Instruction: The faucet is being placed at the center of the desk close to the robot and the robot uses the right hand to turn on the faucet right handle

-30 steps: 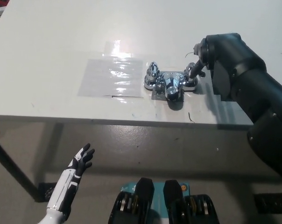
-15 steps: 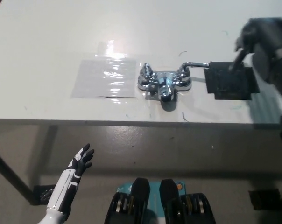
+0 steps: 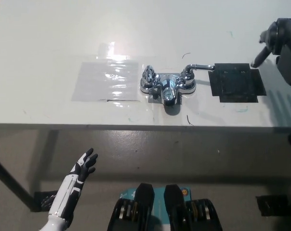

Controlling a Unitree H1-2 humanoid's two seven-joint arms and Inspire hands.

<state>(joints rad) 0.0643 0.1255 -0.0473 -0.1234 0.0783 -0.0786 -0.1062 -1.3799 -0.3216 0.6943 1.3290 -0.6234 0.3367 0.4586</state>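
While the left hand (image 3: 85, 163) rests wide at 8 o'clock, we see the right hand (image 3: 274, 44) at 2 o'clock, apart from the faucet (image 3: 165, 86); its grip we cannot tell.

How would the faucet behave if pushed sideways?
The faucet looks like shiny metal, so probably stiff, rather heavy and slippery to grip. Its low, wide base on the table suggests sliding rather than tipping or rolling.

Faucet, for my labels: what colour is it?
Shiny chrome silver faucet, clearest in the head view.
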